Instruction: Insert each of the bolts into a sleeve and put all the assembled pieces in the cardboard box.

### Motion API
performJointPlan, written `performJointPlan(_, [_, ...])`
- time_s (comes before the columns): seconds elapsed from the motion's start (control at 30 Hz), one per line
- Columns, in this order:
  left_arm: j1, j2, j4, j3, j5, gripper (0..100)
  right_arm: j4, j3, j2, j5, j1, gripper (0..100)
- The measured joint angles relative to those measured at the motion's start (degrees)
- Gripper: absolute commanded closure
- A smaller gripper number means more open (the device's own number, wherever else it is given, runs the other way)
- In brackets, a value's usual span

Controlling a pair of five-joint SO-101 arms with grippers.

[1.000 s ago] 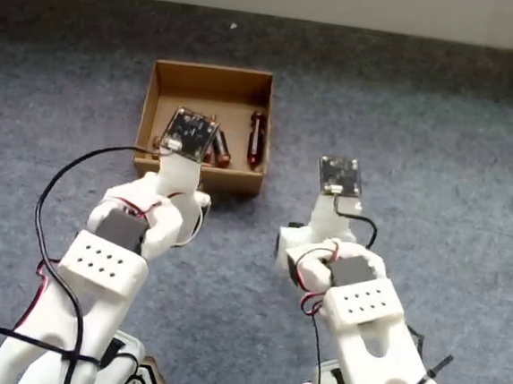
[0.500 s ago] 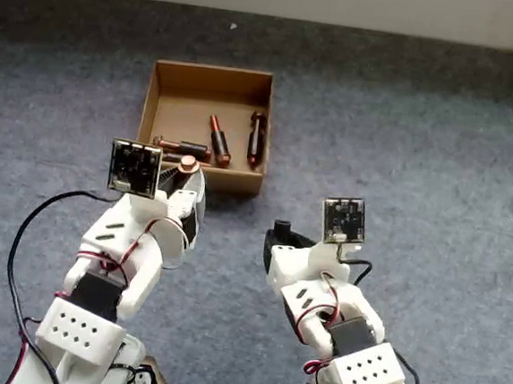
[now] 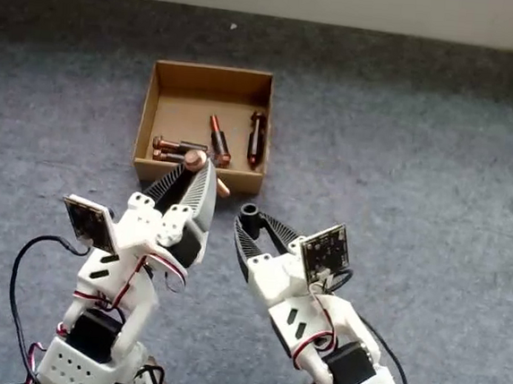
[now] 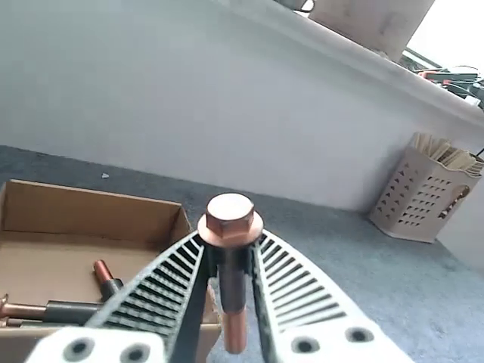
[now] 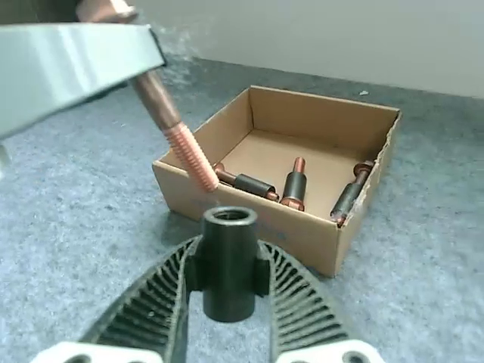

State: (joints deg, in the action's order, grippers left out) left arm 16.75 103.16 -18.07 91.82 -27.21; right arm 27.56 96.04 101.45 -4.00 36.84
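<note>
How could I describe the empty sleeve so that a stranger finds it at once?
Start at the cardboard box on the grey carpet, then look in front of its near wall. There the right gripper holds a short black sleeve upright. Unlike the sleeves in the box, each filled by a copper bolt, its hole is empty.

surface: grey carpet-like cover (image 3: 438, 172) | on it: open cardboard box (image 3: 244, 182) | far off: perforated holder (image 4: 420, 200), possibly on it

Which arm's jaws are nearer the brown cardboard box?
Left. The left arm's jaws, shut on a copper-coloured bolt, sit at the brown cardboard box's front wall; the right arm's jaws, holding a black cylindrical sleeve, sit farther from the box, short of its front right corner.
</note>
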Motion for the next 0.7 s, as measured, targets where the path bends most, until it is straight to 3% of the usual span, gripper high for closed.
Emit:
performJointPlan(0.5, [3.5,0.0,-0.4,-7.2,0.0,99,2.8,0.0,1.0,3.0,1.6,99.3])
performJointPlan(0.7, [10.4,0.0,-12.3,-12.5,0.1,99,0.4,0.0,1.0,3.0,1.6,99.3])
